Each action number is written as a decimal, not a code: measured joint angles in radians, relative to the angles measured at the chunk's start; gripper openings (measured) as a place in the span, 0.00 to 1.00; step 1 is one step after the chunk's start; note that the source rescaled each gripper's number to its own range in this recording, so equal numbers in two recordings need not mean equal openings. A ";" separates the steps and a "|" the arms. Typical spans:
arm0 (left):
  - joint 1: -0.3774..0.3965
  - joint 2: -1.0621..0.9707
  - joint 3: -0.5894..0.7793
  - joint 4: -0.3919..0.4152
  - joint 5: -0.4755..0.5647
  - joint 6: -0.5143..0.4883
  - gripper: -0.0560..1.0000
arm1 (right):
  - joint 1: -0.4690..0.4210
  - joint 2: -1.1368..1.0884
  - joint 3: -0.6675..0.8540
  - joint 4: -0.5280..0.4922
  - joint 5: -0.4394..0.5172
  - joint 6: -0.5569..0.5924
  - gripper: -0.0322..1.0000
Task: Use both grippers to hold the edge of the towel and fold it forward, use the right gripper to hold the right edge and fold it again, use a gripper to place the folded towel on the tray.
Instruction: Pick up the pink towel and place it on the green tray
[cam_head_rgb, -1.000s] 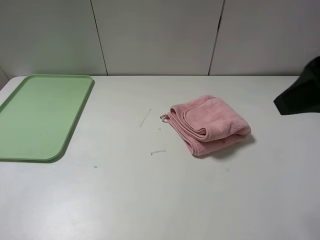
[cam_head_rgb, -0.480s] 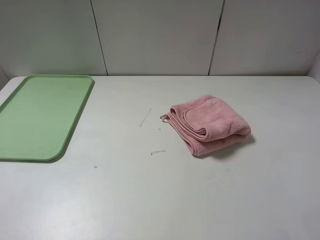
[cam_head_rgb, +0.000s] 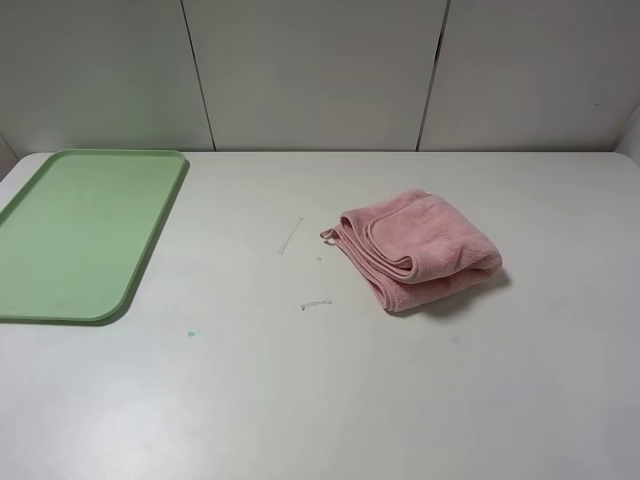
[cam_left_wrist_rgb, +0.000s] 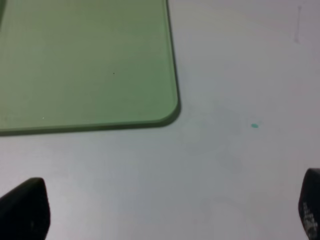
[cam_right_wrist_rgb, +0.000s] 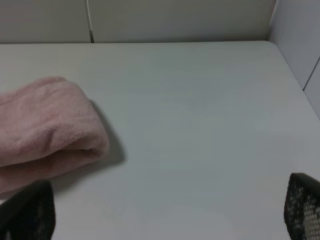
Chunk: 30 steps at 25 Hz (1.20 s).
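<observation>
The pink towel (cam_head_rgb: 420, 250) lies folded into a thick bundle on the white table, right of centre, with its corner loop pointing left. It also shows in the right wrist view (cam_right_wrist_rgb: 45, 125). The light-green tray (cam_head_rgb: 80, 230) lies empty at the far left, and its corner shows in the left wrist view (cam_left_wrist_rgb: 85, 60). Neither arm shows in the exterior high view. My left gripper (cam_left_wrist_rgb: 167, 215) is open and empty over bare table near the tray's corner. My right gripper (cam_right_wrist_rgb: 167, 210) is open and empty, apart from the towel, on its left side.
Two small white scraps (cam_head_rgb: 290, 236) (cam_head_rgb: 316, 303) lie on the table left of the towel. A tiny green speck (cam_head_rgb: 190, 333) sits near the tray's front corner and shows in the left wrist view (cam_left_wrist_rgb: 254, 125). Grey wall panels (cam_head_rgb: 320, 70) stand behind the table.
A dark part of the right arm at the right edge of the exterior high view one second ago has drawn out of that view. The towel and tray have not moved.
</observation>
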 joint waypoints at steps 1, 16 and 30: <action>0.000 0.000 0.000 0.001 0.000 0.000 1.00 | -0.001 0.000 0.001 0.000 -0.001 0.000 1.00; 0.000 0.000 0.000 0.001 0.000 0.000 1.00 | -0.001 0.000 0.002 -0.003 -0.002 0.000 1.00; 0.000 0.000 0.000 0.001 0.000 0.001 1.00 | -0.001 0.000 0.002 -0.003 -0.003 0.000 1.00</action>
